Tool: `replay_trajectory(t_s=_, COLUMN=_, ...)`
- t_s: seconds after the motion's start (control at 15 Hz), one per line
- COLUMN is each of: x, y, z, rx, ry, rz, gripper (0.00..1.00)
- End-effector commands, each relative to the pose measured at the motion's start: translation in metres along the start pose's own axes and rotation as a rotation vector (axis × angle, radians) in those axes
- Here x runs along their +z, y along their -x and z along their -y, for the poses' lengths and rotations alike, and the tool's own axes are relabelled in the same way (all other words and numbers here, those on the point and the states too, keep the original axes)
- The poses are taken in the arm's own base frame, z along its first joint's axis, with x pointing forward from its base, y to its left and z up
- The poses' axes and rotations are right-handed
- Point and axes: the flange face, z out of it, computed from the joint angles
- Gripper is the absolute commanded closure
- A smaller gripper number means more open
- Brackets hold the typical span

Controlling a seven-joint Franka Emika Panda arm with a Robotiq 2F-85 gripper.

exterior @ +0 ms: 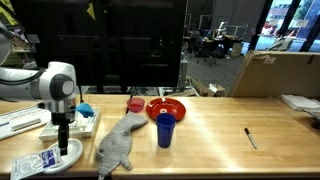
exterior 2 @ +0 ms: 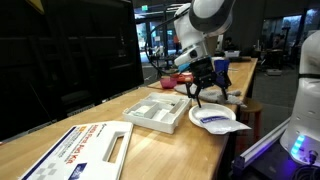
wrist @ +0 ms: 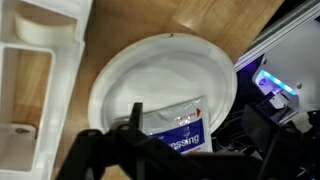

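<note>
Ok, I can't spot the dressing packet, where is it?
In the wrist view the dressing packet lies on the white plate, just under the open gripper; the white divided tray sits beside the plate.

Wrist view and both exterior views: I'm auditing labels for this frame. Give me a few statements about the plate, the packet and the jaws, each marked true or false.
1. The jaws of the gripper stand open above the white plate. True.
2. A packet lies on the plate. True.
3. The gripper holds the blue cup. False: the cup stands on the table, apart from the gripper, next to the gray cloth.
4. The red bowl sits on the plate. False: it stands on the table behind the blue cup.
5. A white tray lies beside the plate. True.
</note>
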Motion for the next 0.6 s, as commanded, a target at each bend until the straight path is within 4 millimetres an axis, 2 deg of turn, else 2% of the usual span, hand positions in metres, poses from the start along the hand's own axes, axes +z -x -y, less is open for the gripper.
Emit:
replay_trajectory(t_s=0.0, x=0.001, y=-0.001, z=0.000, rx=-0.006, ry=-0.002, rz=0.001, gripper=0.00)
replay_trajectory(t_s=0.27, x=-0.008, y=0.005, z=0.000, rx=-0.013, ry=-0.001, rz=0.033, gripper=0.00)
replay_trajectory(t_s=0.53, x=-0.027, y=0.016, z=-0.009, rx=-0.047, ry=-0.003, rz=0.087, gripper=0.00)
